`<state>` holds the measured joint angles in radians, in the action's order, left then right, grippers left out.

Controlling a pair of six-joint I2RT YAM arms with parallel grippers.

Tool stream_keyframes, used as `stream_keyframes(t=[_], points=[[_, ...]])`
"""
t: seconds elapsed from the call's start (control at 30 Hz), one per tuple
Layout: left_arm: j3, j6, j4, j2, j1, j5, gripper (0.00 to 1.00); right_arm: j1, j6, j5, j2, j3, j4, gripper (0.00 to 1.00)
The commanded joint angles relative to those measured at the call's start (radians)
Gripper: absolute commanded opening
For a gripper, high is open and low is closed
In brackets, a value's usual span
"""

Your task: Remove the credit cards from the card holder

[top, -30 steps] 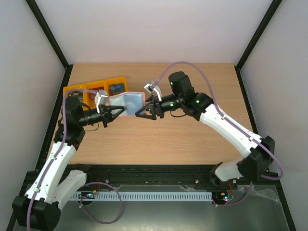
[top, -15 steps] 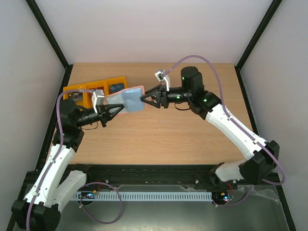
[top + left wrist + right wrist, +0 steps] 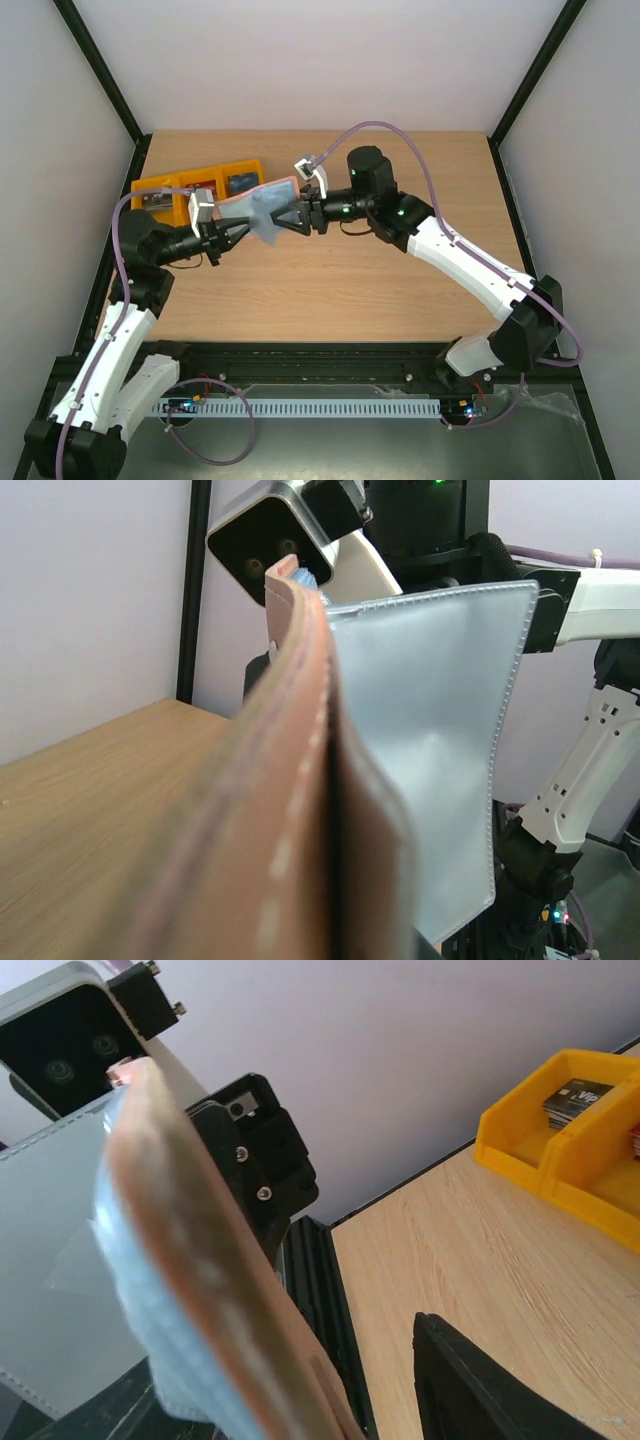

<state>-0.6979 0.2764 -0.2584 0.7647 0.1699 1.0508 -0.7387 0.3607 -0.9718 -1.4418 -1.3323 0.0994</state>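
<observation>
The card holder (image 3: 262, 208), tan-brown outside with a pale blue-grey inner flap, hangs in the air between my two grippers. My left gripper (image 3: 238, 233) is shut on its left end. In the left wrist view the holder's tan edge (image 3: 300, 780) fills the middle and hides my fingers. My right gripper (image 3: 292, 215) is open at the holder's right edge. In the right wrist view the holder (image 3: 200, 1260) crosses diagonally, and one black finger (image 3: 480, 1390) stands apart from it. No credit cards show inside the holder.
A yellow three-compartment tray (image 3: 163, 184) sits at the table's far left, behind the left gripper. It holds dark, red (image 3: 206, 190) and blue (image 3: 240, 183) cards, and also shows in the right wrist view (image 3: 520, 1130). Black frame posts stand at the table's sides.
My right gripper pulled back to the right, then moved left onto the holder's right edge. The holder lifted and its blue-grey flap bent down. The left gripper kept its hold.
</observation>
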Motion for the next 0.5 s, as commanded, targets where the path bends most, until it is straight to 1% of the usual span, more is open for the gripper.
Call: stream_keyframes(t=[0.0,0.03,0.17,0.23,0.27,0.3,0.33,0.37,0.4,0.43,0.47], points=[[0.014,0.01,-0.087,-0.005,0.009,0.011,0.02,-0.033,-0.002,-0.022,0.002,-0.049,-0.052,0.5],[0.016,0.013,-0.088,-0.004,0.011,0.006,0.02,-0.041,-0.005,-0.016,-0.001,-0.057,-0.044,0.46],[0.021,0.015,-0.08,-0.001,0.011,-0.014,0.02,-0.053,-0.005,-0.004,-0.022,-0.095,-0.02,0.18],[0.024,0.012,-0.069,-0.001,0.012,-0.024,0.03,-0.053,-0.008,0.009,-0.026,-0.112,-0.003,0.07],[0.022,0.006,-0.056,-0.001,0.013,-0.034,0.1,-0.053,-0.017,0.026,-0.026,-0.122,0.017,0.02],[0.017,-0.008,-0.034,-0.003,0.011,-0.05,0.27,-0.054,-0.034,0.054,-0.026,-0.136,0.052,0.02],[0.008,-0.034,0.007,-0.006,0.011,-0.066,0.48,-0.054,-0.055,0.086,-0.026,-0.152,0.09,0.02],[-0.003,-0.069,0.051,-0.01,0.009,-0.082,0.63,-0.054,-0.07,0.128,-0.024,-0.168,0.129,0.02],[-0.012,-0.111,0.095,-0.016,0.005,-0.101,0.74,-0.054,-0.08,0.169,-0.021,-0.176,0.159,0.02],[-0.022,-0.149,0.137,-0.021,0.002,-0.118,0.81,-0.053,-0.087,0.227,-0.018,-0.181,0.183,0.02],[-0.027,-0.19,0.163,-0.024,0.0,-0.132,0.86,-0.053,-0.091,0.271,-0.014,-0.182,0.204,0.02]])
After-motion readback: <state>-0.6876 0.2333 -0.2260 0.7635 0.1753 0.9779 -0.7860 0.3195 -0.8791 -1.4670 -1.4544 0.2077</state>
